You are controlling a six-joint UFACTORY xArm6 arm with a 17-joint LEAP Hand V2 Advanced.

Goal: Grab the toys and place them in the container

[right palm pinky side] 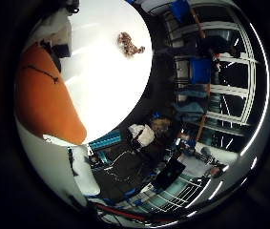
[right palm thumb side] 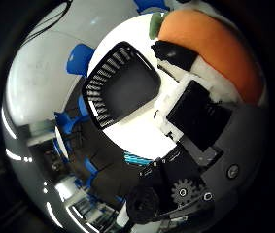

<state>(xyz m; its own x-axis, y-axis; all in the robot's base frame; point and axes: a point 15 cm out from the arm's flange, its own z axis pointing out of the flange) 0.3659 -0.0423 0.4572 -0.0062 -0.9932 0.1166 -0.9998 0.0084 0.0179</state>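
Note:
An orange plush toy (right palm pinky side: 44,100) with a green tip (right palm thumb side: 155,24) fills one side of both palm views, pressed close against the palm. My right hand (right palm thumb side: 191,112) is shut on it, its white and black fingers curled against the toy's side. A black slatted container (right palm thumb side: 122,87) stands on the round white table (right palm pinky side: 107,81), below and to one side of the held toy; its inside looks dark and I see nothing in it. A small brown toy (right palm pinky side: 129,44) lies on the table near its edge, well away from the hand.
The hand hangs well above the table. Past the table's rim are blue chairs (right palm thumb side: 78,58), a cluttered floor with dark equipment (right palm pinky side: 170,171) and metal-framed windows (right palm pinky side: 230,90).

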